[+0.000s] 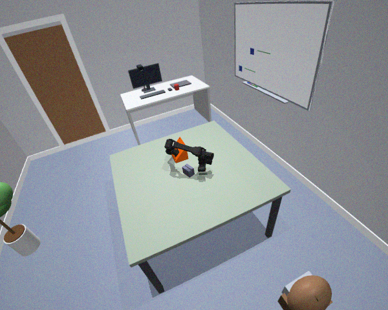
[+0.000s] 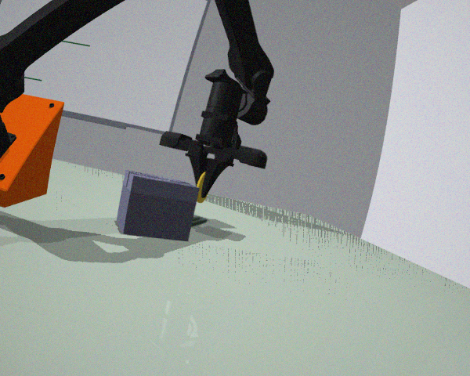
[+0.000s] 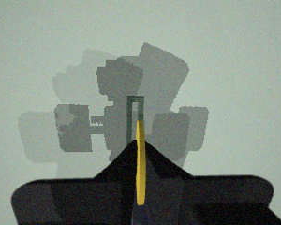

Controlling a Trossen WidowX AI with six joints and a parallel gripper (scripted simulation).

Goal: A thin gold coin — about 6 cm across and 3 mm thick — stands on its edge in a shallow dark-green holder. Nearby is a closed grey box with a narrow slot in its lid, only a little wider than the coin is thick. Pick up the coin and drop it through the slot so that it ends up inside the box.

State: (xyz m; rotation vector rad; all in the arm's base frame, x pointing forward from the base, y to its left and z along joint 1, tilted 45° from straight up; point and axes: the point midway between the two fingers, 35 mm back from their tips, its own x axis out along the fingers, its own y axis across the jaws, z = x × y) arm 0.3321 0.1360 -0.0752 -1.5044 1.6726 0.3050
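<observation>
Our pincer (image 2: 204, 184) grips the coin (image 2: 201, 186) edge-on, clear of its holder (image 3: 135, 117). If it twists, we judge it will jam at the box (image 2: 156, 210) slot.

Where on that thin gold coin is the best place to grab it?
By its two flat faces, coming from above. The coin hangs on edge, so only its faces offer the fingers a surface to press. The gripper holds it that way now, lower rim free, lifted above the green holder.
</observation>
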